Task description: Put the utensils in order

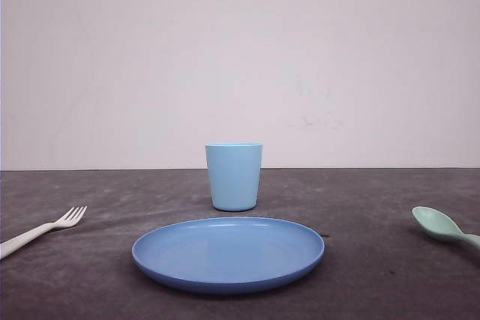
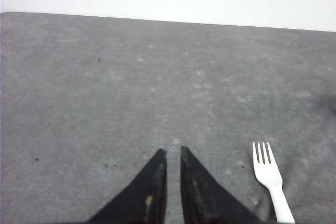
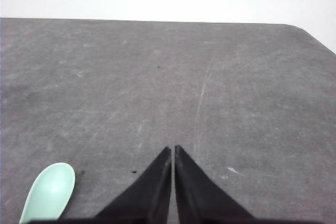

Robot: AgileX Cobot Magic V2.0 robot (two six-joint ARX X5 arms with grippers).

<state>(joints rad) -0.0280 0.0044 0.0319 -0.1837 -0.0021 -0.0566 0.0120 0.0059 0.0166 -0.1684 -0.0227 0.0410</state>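
On the table (image 1: 375, 275): fork (image 1: 45, 228) tines toward the plate (image 1: 228, 254); spoon (image 1: 444, 226) bowl likewise.

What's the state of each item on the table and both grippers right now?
white fork: lying flat on the table, left of the plate, not held
mint-green spoon: lying on the table, right of the plate, bowl up, not held
blue plate: upright, nothing on it
light blue cup: upright behind the plate, inside not visible
left gripper: shut, holding nothing
right gripper: shut, holding nothing
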